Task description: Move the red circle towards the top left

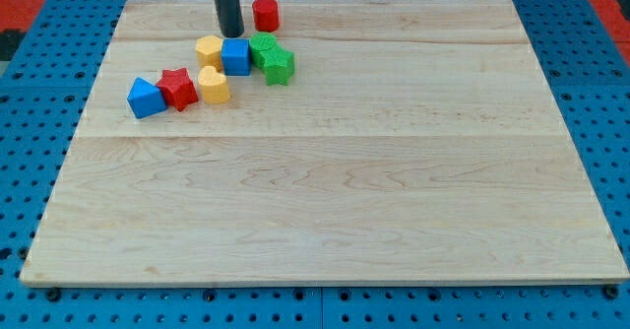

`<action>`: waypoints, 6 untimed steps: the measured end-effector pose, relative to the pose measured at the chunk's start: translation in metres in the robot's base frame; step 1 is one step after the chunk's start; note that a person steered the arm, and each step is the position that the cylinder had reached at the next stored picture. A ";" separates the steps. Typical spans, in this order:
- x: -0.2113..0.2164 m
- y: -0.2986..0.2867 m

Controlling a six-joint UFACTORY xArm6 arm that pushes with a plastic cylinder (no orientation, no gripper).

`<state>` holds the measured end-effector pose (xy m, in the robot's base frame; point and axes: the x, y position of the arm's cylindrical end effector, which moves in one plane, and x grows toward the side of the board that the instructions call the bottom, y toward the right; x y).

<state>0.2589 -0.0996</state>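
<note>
The red circle (266, 14) stands near the top edge of the wooden board (325, 171), left of the middle. My tip (231, 33) is just to the circle's left and a little lower, a small gap apart. Directly below my tip sit a yellow block (209, 50) and a blue square block (235, 57), close to it.
A green block (262, 47) and a green star-like block (279, 65) lie right of the blue square. A yellow heart (213, 86), a red star (178, 88) and a blue block (145, 98) trail toward the view's left. Blue pegboard surrounds the board.
</note>
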 end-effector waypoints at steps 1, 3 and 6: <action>0.003 0.057; -0.032 0.072; -0.024 -0.052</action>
